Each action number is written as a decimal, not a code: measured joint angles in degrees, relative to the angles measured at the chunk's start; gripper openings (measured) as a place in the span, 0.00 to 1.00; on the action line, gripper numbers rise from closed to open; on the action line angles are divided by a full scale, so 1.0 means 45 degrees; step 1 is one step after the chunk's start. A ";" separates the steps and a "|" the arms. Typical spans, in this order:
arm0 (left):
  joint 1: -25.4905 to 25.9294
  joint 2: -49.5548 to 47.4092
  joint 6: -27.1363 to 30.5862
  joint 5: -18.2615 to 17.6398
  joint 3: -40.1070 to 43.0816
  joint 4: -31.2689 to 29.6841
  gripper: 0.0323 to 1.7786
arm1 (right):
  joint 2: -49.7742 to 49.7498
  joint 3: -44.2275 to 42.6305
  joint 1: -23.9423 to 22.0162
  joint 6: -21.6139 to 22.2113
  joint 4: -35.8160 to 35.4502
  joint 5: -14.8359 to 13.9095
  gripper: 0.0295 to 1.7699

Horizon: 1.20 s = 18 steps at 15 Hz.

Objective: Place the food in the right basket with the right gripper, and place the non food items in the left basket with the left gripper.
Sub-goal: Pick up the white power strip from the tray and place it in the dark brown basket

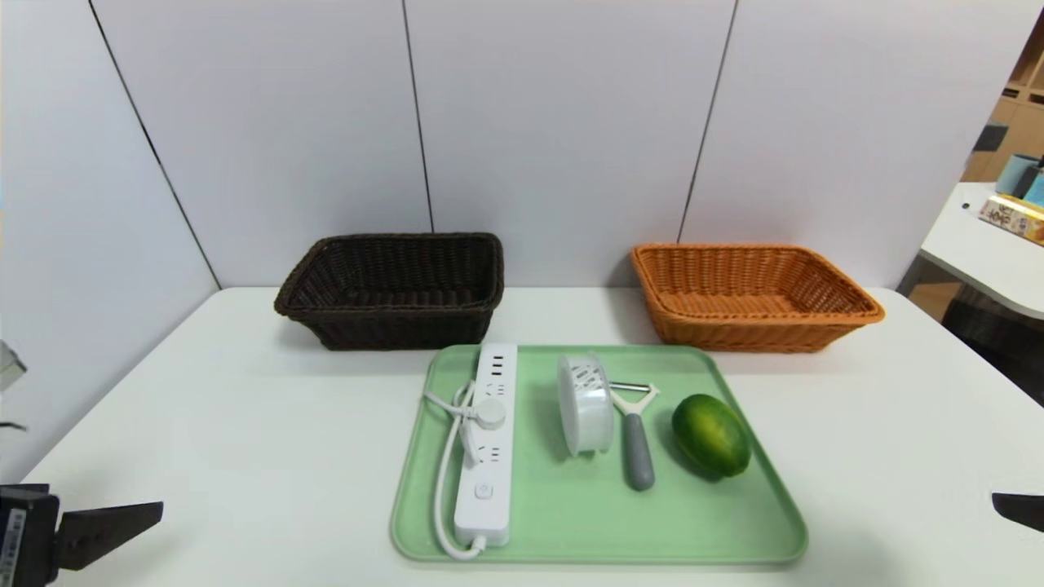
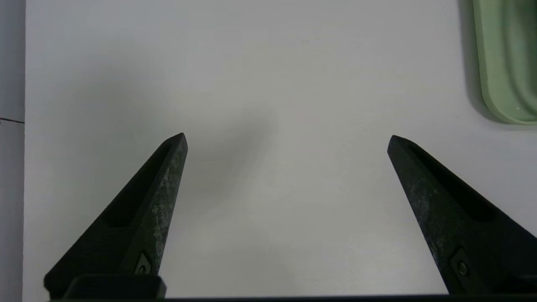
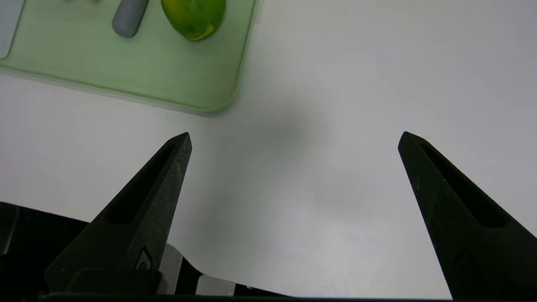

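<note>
A green tray [image 1: 587, 522] in the middle of the table carries a white power strip [image 1: 488, 444], a white round container [image 1: 585, 403] on its side, a grey-handled peeler [image 1: 636, 436] and a green mango [image 1: 710, 434]. Behind it stand a dark brown basket [image 1: 395, 287] on the left and an orange basket [image 1: 750, 295] on the right. My left gripper [image 2: 287, 138] hovers open over bare table near the front left corner, with the tray [image 2: 503, 63] off to one side. My right gripper [image 3: 293, 136] is open over bare table at the front right, short of the mango [image 3: 194, 16] and peeler handle [image 3: 128, 19].
The white table [image 1: 204, 424] has bare surface on both sides of the tray. Grey wall panels [image 1: 555, 122] rise right behind the baskets. A second table [image 1: 991, 244] with boxes stands off to the far right. The table's front edge shows below my right gripper [image 3: 138, 247].
</note>
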 joint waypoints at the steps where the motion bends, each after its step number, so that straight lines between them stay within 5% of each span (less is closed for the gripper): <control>1: -0.0103 0.0520 -0.0303 -0.0249 -0.0536 0.0349 0.95 | 0.0477 -0.0282 0.0038 -0.0179 0.0073 0.0008 0.96; 5: -0.0661 0.2284 -0.1230 -0.1127 -0.1872 0.0509 0.95 | 0.1661 -0.0512 0.0092 0.0046 0.0054 0.0008 0.96; 9: -0.3229 0.3803 -0.3237 -0.1176 -0.2717 0.0455 0.95 | 0.2701 -0.0691 0.0244 0.0634 -0.0024 -0.0019 0.96; 14: -0.6304 0.6149 -0.6117 -0.0079 -0.4573 0.0412 0.95 | 0.3454 -0.1206 0.1268 0.0986 -0.0003 -0.0981 0.96; 18: -0.7379 0.7461 -0.6466 0.0591 -0.5426 0.0265 0.95 | 0.4023 -0.1804 0.2127 0.1620 -0.0106 -0.1206 0.96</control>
